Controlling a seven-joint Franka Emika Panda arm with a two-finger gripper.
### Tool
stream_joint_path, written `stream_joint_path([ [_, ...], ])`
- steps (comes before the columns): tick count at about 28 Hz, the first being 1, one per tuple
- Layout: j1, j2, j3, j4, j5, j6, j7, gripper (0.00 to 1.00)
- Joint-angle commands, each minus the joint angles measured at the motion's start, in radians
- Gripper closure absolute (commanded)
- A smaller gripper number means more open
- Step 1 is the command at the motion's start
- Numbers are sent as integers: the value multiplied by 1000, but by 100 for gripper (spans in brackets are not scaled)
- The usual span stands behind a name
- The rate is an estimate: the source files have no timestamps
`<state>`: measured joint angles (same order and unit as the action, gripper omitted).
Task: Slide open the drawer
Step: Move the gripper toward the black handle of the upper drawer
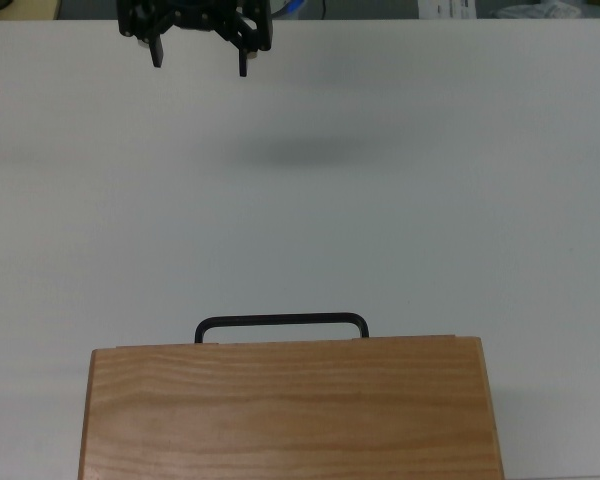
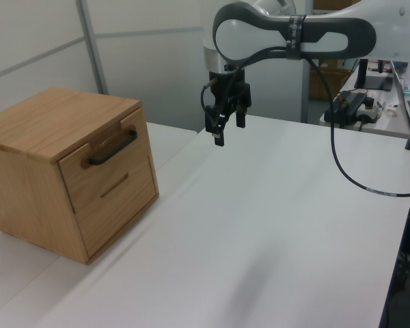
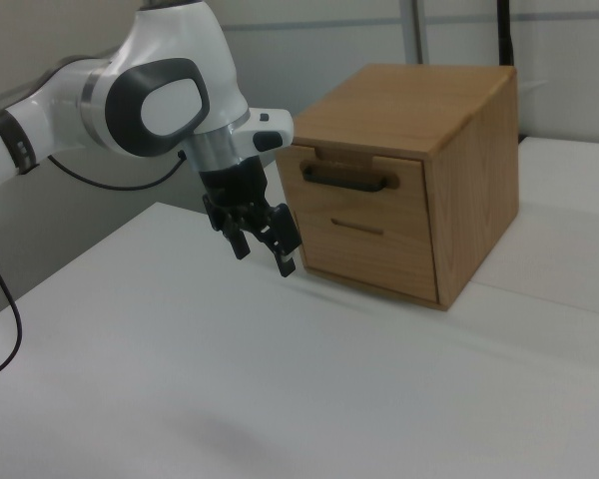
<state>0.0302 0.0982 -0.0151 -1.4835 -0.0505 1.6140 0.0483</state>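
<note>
The drawer (image 2: pixel 75 174) sits shut in the top of a wooden cabinet (image 2: pixel 41 116), its front flush with the cabinet face. Its black U-shaped handle (image 2: pixel 113 147) sticks out toward the table. In the top view only the handle (image 1: pixel 280 322) shows, past the cabinet top (image 1: pixel 290 410). The right view shows the drawer front (image 3: pixel 409 180) and handle (image 3: pixel 347 180). My gripper (image 1: pixel 200 58) hangs open and empty above the white table, far from the handle. It also shows in the left view (image 2: pixel 229 130) and in the right view (image 3: pixel 265 254).
A white table (image 1: pixel 430 200) spreads between gripper and cabinet. A second, lower panel with a thin slot (image 3: pixel 357 228) lies under the drawer. A black cable (image 2: pixel 355 174) trails from the arm, and desk clutter (image 2: pixel 359 102) stands beyond the table's far edge.
</note>
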Motion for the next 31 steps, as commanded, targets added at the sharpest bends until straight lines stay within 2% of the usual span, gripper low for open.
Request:
stream_joint_path([
  [1, 10, -23, 6, -23, 30, -20, -24, 0],
  [15, 11, -12, 6, -23, 49, -16, -27, 0],
  [19, 13, -2, 7, -23, 63, 50, -16, 0],
  [29, 31, 86, 7, -23, 60, 279, 34, 0],
  [31, 31, 109, 7, -23, 52, 369, 73, 0],
])
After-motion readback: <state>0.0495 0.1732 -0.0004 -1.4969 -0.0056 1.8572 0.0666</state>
